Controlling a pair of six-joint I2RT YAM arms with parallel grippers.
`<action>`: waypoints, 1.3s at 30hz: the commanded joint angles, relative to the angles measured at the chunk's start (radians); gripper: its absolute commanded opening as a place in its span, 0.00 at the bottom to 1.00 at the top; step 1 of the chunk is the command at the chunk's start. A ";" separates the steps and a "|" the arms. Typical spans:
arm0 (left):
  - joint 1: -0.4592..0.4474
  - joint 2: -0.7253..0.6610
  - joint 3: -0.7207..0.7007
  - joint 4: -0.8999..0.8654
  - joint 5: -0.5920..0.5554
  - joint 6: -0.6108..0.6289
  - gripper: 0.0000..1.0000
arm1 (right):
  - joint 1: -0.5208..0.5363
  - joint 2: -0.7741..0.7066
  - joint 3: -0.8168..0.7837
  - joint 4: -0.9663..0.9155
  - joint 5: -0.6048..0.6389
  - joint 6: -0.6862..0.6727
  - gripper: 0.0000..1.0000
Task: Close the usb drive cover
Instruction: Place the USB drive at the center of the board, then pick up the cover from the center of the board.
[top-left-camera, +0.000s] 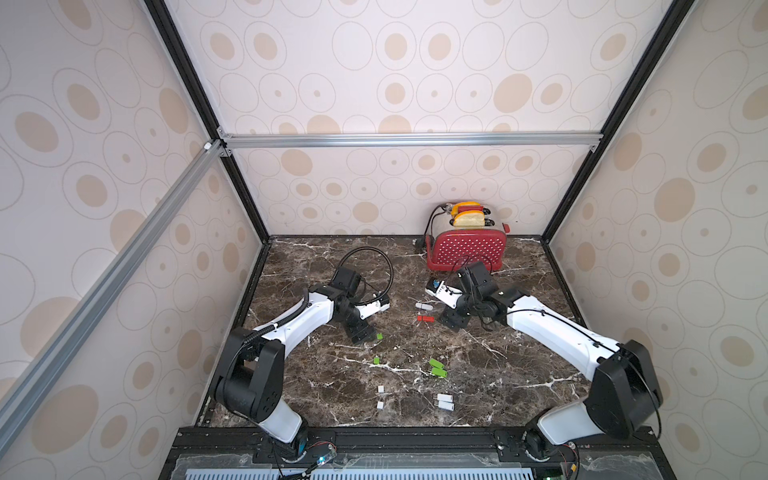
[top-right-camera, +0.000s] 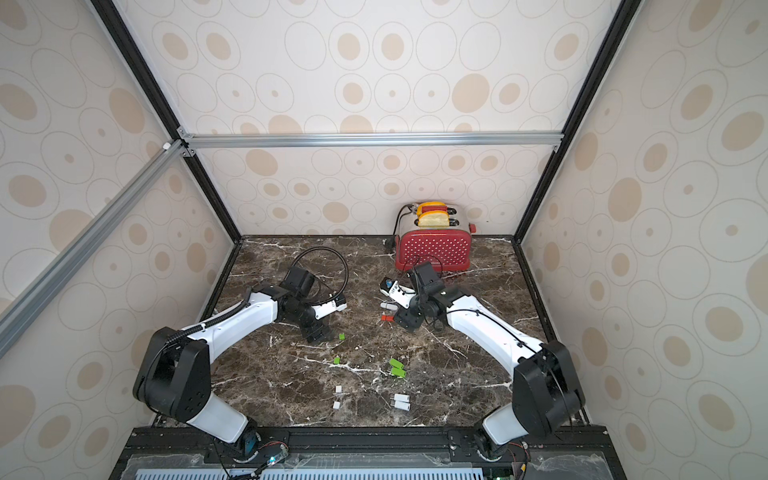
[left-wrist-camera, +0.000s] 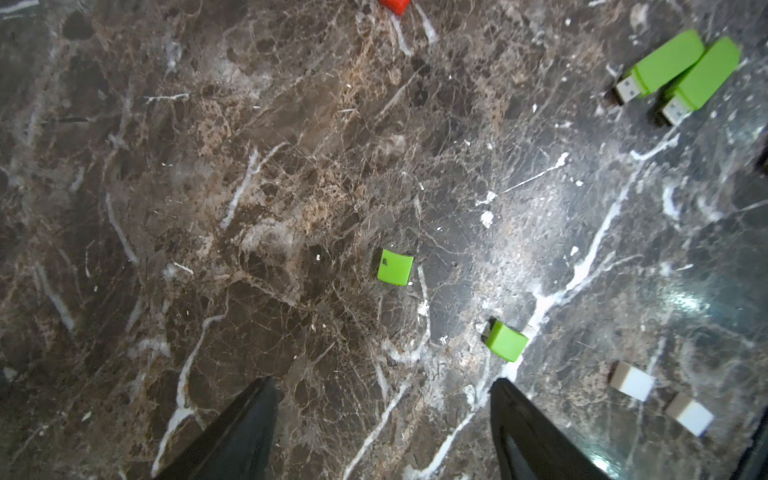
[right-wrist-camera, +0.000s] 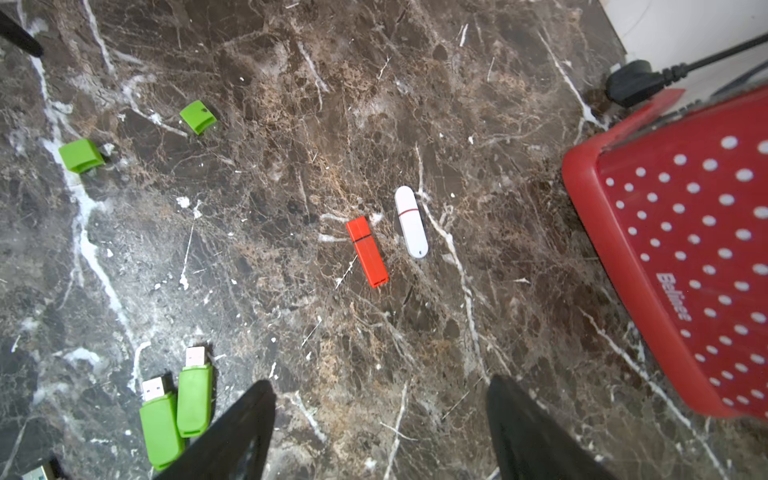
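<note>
Your left end effector stands wide open and empty above the tabletop, with two loose green caps just ahead of its fingers. Your right end effector is also spread wide and holds nothing. The capped red drive and capped white drive lie side by side before it, not touching. Two uncapped green drives lie against each other. The surface is dark veined marble, the walls are oval-patterned, and a red toaster stands at the rear. One connector is cut off at the frame edge.
</note>
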 joint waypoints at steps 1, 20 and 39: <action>-0.001 -0.010 -0.038 0.064 0.032 0.168 0.81 | -0.019 -0.092 -0.099 0.071 -0.002 0.085 0.87; -0.023 0.235 0.076 0.036 -0.009 0.205 0.56 | -0.035 -0.209 -0.228 0.147 0.035 0.135 0.84; -0.095 0.310 0.142 0.000 -0.066 0.169 0.48 | -0.036 -0.223 -0.245 0.159 0.044 0.128 0.83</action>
